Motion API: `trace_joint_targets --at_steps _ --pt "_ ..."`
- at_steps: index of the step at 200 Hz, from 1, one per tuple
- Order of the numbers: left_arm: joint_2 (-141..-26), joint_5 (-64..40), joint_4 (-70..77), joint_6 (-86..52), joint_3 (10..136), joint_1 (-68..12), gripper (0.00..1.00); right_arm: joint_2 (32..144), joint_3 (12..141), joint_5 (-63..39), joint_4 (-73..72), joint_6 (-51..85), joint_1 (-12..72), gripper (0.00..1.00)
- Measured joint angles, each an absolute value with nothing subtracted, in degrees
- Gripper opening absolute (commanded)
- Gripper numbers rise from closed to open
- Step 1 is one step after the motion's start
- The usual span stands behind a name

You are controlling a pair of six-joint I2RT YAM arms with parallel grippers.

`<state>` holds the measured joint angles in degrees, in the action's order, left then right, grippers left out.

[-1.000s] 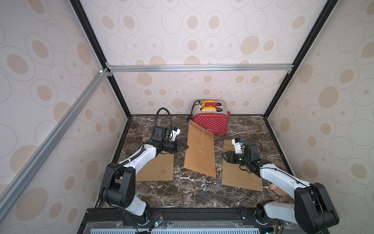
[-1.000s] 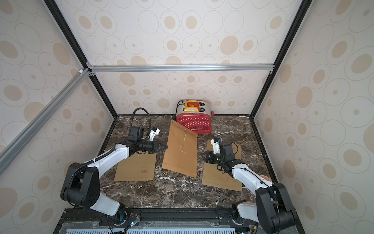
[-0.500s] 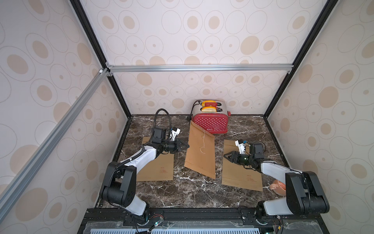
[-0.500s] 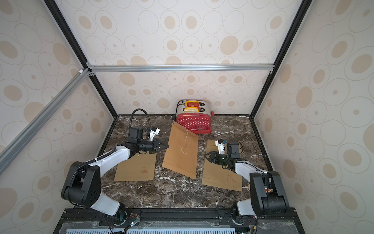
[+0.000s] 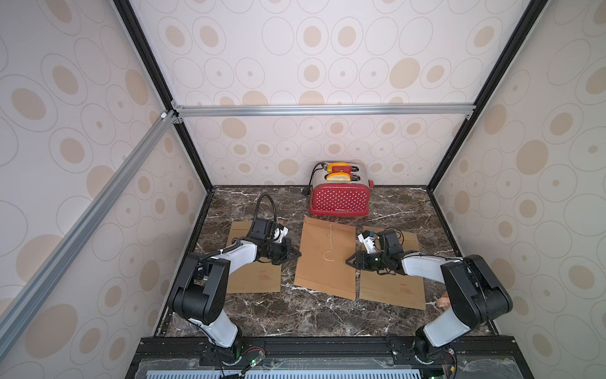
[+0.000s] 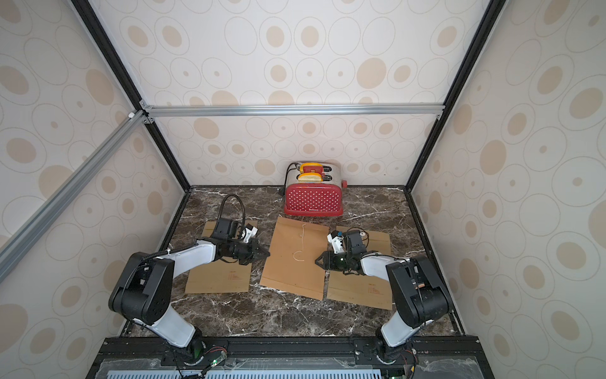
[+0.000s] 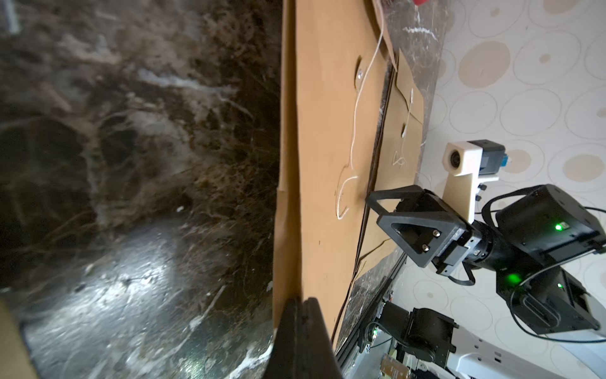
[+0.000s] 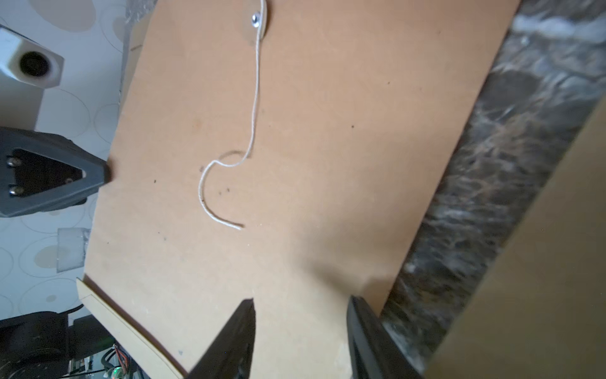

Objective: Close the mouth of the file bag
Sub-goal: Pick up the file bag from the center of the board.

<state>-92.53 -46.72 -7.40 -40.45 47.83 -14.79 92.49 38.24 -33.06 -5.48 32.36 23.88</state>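
A brown file bag lies tilted in the middle of the marble table, and its loose white string curls over its top face. My left gripper is shut, and its tip holds up the bag's left edge. My right gripper is open and low over the bag's right edge, holding nothing. The string runs from a small round fastener.
A red dotted toaster stands at the back, just behind the middle bag. Two more brown file bags lie flat, one under my left arm and one under my right arm.
My right gripper swung off the right-hand bag and moved left to the middle bag's right edge. My left gripper came down with the middle bag's left edge, still shut.
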Motion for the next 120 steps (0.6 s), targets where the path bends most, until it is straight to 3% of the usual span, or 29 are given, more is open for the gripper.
trace_joint_targets --at_steps 57,69,83,96,111,120 --pt "-90.1 -43.3 -1.7 -42.7 40.9 -13.9 0.00 95.3 40.1 -32.4 -6.4 32.5 25.0 0.45" --pt "-91.6 -43.2 0.1 -43.5 40.1 -13.7 0.18 95.3 40.1 -32.3 -6.7 32.6 25.0 0.45" --pt "-93.0 -42.7 2.2 -44.7 38.9 -13.5 0.21 95.3 39.8 -32.4 -7.1 32.8 25.0 0.44" --pt "-93.4 -41.8 3.0 -45.4 37.9 -13.5 0.35 95.5 39.8 -32.6 -7.6 33.0 25.0 0.44" --pt "-93.1 -40.4 2.7 -44.9 37.8 -13.5 0.61 95.8 39.8 -32.7 -8.2 33.1 25.0 0.44" --pt "-92.4 -40.2 2.2 -44.6 38.2 -13.5 0.63 95.9 39.8 -32.7 -8.5 33.2 25.0 0.44"
